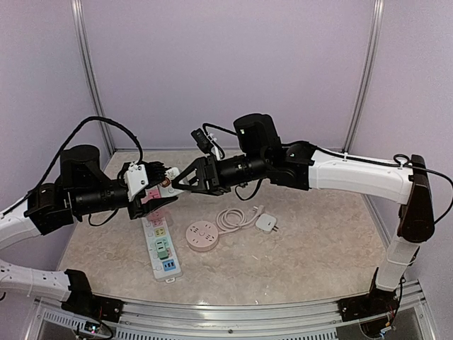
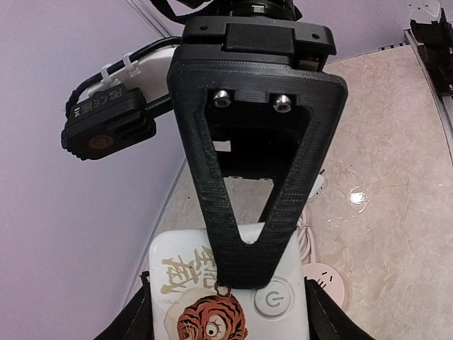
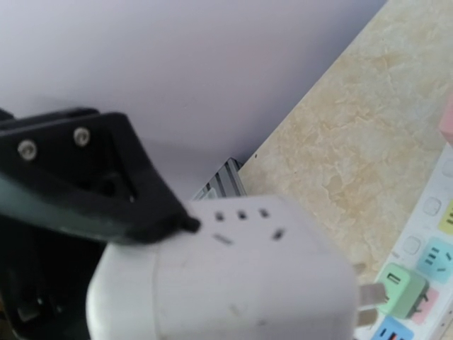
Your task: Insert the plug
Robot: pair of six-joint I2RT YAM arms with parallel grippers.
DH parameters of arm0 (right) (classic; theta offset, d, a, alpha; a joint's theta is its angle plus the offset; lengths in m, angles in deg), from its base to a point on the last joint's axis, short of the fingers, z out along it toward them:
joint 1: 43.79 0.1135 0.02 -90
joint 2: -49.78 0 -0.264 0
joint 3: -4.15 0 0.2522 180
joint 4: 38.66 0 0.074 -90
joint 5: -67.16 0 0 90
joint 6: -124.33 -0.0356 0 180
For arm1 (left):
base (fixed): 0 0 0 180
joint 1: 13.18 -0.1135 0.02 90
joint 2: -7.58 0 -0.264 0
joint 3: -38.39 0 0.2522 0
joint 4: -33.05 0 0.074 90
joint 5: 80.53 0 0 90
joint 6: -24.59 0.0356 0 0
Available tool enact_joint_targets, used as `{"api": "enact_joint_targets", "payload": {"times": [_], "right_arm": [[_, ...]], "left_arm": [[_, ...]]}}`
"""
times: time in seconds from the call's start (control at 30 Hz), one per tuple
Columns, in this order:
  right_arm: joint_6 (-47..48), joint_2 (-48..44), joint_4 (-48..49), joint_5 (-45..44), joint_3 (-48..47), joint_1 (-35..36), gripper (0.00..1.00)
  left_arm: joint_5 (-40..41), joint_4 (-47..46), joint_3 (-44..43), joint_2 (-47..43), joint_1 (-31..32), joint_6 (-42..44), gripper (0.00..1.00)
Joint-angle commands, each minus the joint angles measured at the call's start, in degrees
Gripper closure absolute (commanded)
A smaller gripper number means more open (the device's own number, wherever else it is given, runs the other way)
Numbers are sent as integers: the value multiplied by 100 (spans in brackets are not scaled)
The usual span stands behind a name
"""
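Plug (image 3: 241,283) held in air over power strip (image 1: 161,244) on desk (image 1: 304,262), prongs bare. Right claw (image 1: 177,183) clamped on plug. Left claw (image 2: 230,324) straddles same plug; gripping it too.

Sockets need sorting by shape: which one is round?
The pink socket, beside the long strip; the strip is a straight bar.
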State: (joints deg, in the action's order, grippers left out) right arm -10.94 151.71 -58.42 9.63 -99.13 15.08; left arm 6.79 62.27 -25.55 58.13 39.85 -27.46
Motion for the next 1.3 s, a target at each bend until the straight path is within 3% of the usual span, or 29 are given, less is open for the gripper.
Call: {"api": "enact_joint_targets", "payload": {"times": [0.0, 0.17, 0.2, 0.23, 0.3, 0.33, 0.37, 0.4, 0.5, 0.6, 0.7, 1.0, 1.13, 1.27], "right_arm": [[19, 62, 118, -38, -86, 55, 100], [63, 57, 54, -67, -116, 55, 100], [101, 43, 23, -84, -123, 57, 100], [162, 24, -30, -120, -125, 55, 93], [354, -44, -268, -275, -154, 61, 53], [474, -106, -383, -377, -151, 55, 28], [595, -183, -480, -465, -135, 43, 12], [731, -288, -534, -555, -89, 40, 3], [1109, -674, -597, -739, 122, 35, 0], [1458, -1109, -651, -909, 369, 31, 0], [1750, -1449, -550, -1116, 726, 30, 0], [2513, -1693, -700, -2216, 1474, 29, 0], [2601, -1210, -1031, -3130, 1555, 34, 0], [2574, -309, -1106, -3277, 1432, 47, 0]], "left_arm": [[-15, -70, -52, -48, 48, 17, 67], [-68, -22, -73, -94, 57, -163, 100], [-44, -25, -71, -103, 63, -234, 100], [8, -19, -71, -114, 63, -339, 100], [150, -8, -84, -123, 51, -667, 100], [169, 36, -98, -131, 13, -912, 100], [92, 125, -121, -137, -62, -1187, 100], [-181, 237, -149, -147, -198, -1502, 100], [-1515, 615, -228, -196, -872, -2854, 100], [-3043, 406, -156, -228, -1662, -4293, 100], [-3744, -6, -56, -200, -1987, -5313, 100], [-3983, -369, 103, -177, -2262, -5780, 100], [-3589, -249, 136, -204, -2328, -5534, 100], [-3118, 22, 158, -284, -2426, -5030, 100]]}}
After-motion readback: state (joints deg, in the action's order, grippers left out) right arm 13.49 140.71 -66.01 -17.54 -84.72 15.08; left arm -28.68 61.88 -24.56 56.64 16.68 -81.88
